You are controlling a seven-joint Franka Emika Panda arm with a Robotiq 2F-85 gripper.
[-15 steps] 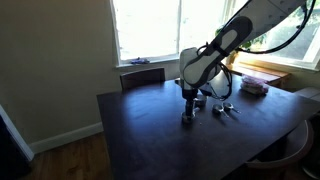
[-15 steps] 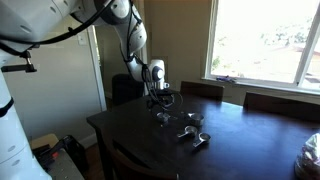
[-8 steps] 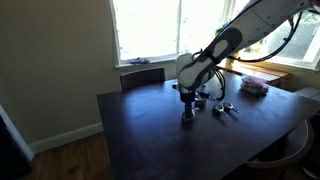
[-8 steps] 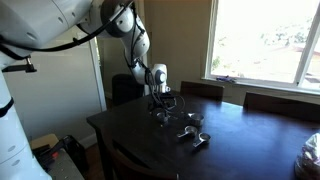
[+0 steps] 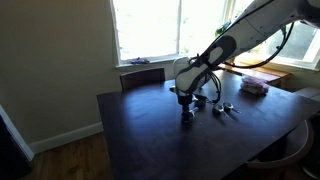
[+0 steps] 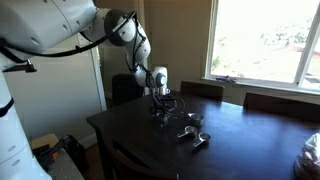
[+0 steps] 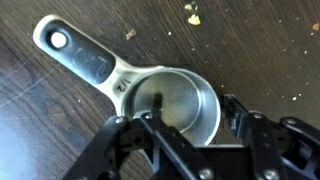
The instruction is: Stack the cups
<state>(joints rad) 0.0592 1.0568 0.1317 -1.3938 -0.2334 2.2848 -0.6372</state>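
Now the gripper [image 7: 197, 110] has settled lower over the handled cup [image 7: 185, 90] at mid-frame, its fingers [image 7: 236, 118] apart and straddling the rim. A grasp looks close, and the other cups [image 6: 190, 134] wait nearby.

Bare tabletop [image 5: 145, 132] beside clustered cups [image 5: 224, 108]

so the arm [image 5: 235, 35] reaches across and bends down at the wrist, gripper [image 7: 197, 112] hanging low and pointing straight down, jaws partway apart with a clear gap between the two fingers [image 7: 159, 106]
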